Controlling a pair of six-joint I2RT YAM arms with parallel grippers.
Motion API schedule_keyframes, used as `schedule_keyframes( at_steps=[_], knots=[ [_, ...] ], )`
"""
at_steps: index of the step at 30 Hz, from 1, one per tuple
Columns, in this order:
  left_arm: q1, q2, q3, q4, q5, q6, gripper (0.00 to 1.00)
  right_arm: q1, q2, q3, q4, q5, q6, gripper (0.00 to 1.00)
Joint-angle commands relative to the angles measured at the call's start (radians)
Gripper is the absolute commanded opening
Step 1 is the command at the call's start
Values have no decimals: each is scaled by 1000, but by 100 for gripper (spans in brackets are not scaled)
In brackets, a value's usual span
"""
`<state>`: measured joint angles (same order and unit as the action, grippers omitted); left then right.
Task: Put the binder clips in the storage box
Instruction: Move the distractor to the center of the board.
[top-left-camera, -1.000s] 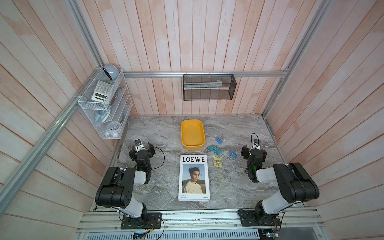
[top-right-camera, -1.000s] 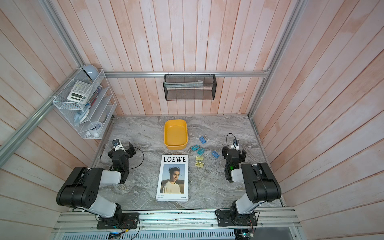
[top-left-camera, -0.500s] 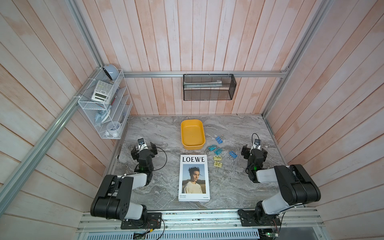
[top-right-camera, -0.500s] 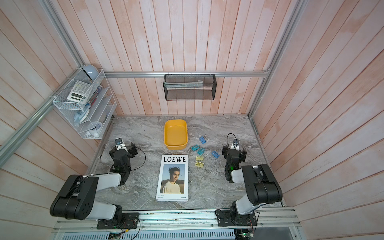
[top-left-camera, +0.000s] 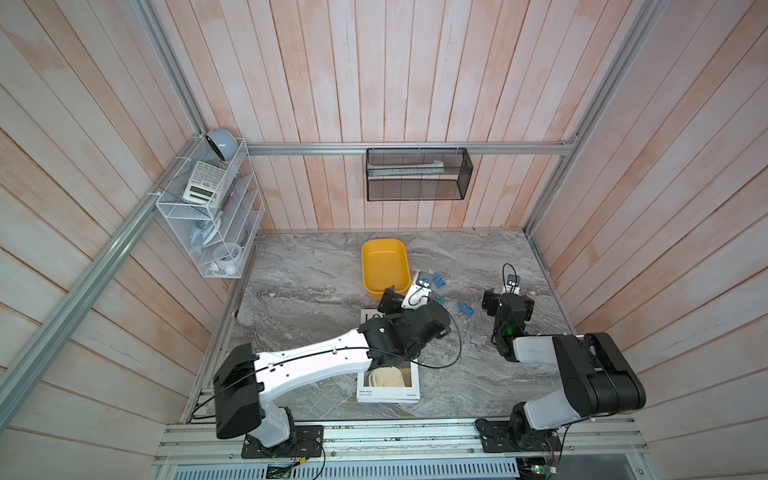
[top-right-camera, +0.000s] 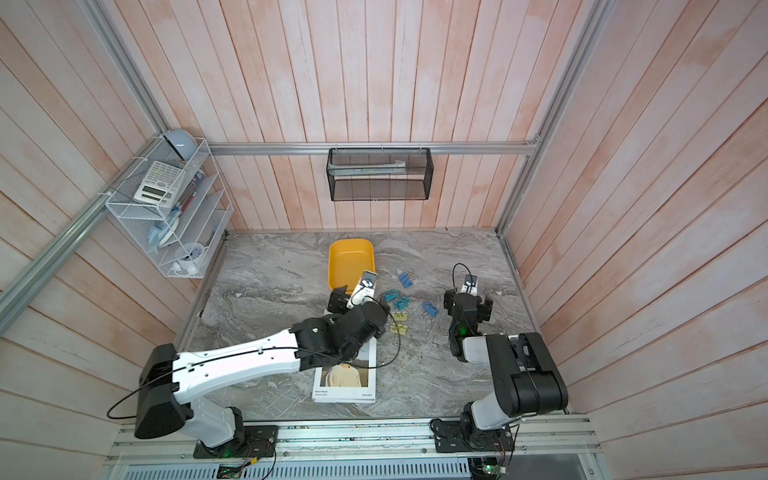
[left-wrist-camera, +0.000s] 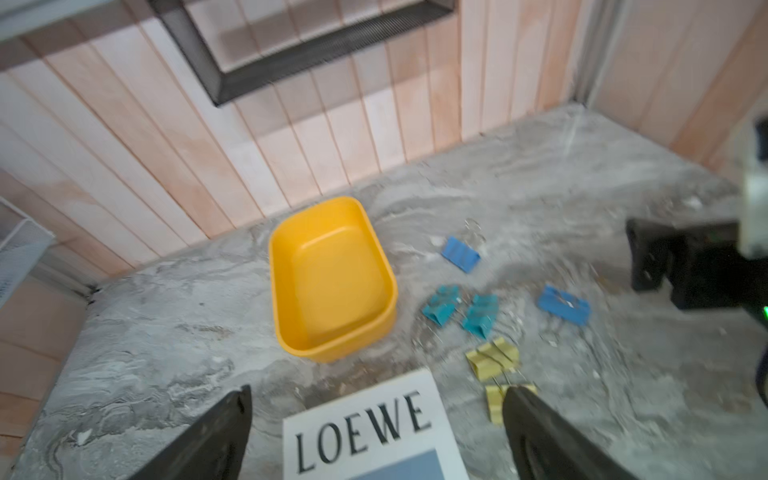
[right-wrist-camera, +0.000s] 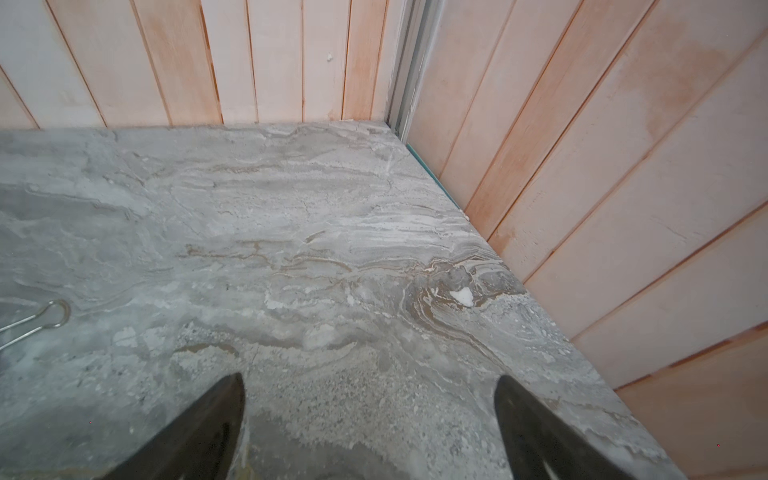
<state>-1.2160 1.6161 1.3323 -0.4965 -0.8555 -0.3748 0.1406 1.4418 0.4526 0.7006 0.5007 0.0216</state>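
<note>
Six clips (left-wrist-camera: 481, 316) lie on the surface (left-wrist-camera: 166, 311), all outside the box (left-wrist-camera: 336, 282) and just beside it. My left pincer (left-wrist-camera: 378, 392) hangs spread wide over the top edge of the magazine (left-wrist-camera: 365, 419), one fingertip (left-wrist-camera: 528, 419) by a yellow clip (left-wrist-camera: 494, 405). My right pincer (right-wrist-camera: 370, 377), spread too, grips nothing, near a blue clip (top-left-camera: 465, 309).

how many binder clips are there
6, all on the table: blue clip near the back, blue clip toward the right arm, two teal clips beside the box, two yellow clips by the magazine.

Marble table (top-left-camera: 307, 291), storage box (top-left-camera: 384, 266), binder clips (top-right-camera: 401, 304), magazine (top-left-camera: 388, 392)
</note>
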Motion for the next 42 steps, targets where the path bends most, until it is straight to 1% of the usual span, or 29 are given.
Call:
schedule_keyframes(
  at_steps=[1,2,4,6,9,11,13,15,19,22,26,29,32,36,37,39,42],
  knots=[
    [-30,41,28,-223,80,-190,100,21,-215,220,-417,-13,42,98],
    [-40,63,46,-232,94,-217,100,23,-259,278,-496,-83,26,98],
    [-62,124,98,-277,89,-266,100,44,-320,386,-711,-151,96,98],
    [-86,202,171,-330,111,-296,100,68,-352,469,-925,-143,179,98],
    [-97,330,291,-467,139,-359,100,92,-393,496,-1105,-166,271,98],
    [-99,385,316,-522,165,-384,100,107,-425,479,-1163,-195,302,98],
    [-99,404,296,-532,181,-405,100,114,-454,451,-1204,-197,334,98],
    [-99,408,260,-506,205,-413,100,114,-473,413,-1216,-225,354,98],
    [-94,416,200,-436,248,-423,100,140,-469,366,-1196,-244,380,98],
    [-86,405,151,-409,257,-440,100,175,-449,364,-1180,-239,380,98],
    [-50,366,48,-395,259,-470,100,217,-409,383,-1160,-234,370,98],
    [-8,291,-62,-368,252,-489,100,247,-382,389,-1136,-230,362,98],
    [58,199,-181,-363,226,-496,100,280,-343,399,-1109,-239,363,98],
    [217,58,-345,-340,205,-478,100,339,-241,441,-1086,-227,351,98],
    [284,21,-376,-326,199,-458,100,352,-208,457,-1079,-233,351,98],
    [389,-33,-417,-304,204,-406,100,371,-144,489,-1066,-244,353,98],
    [571,-88,-447,-262,232,-310,100,384,-36,556,-1059,-274,359,98]
  ],
)
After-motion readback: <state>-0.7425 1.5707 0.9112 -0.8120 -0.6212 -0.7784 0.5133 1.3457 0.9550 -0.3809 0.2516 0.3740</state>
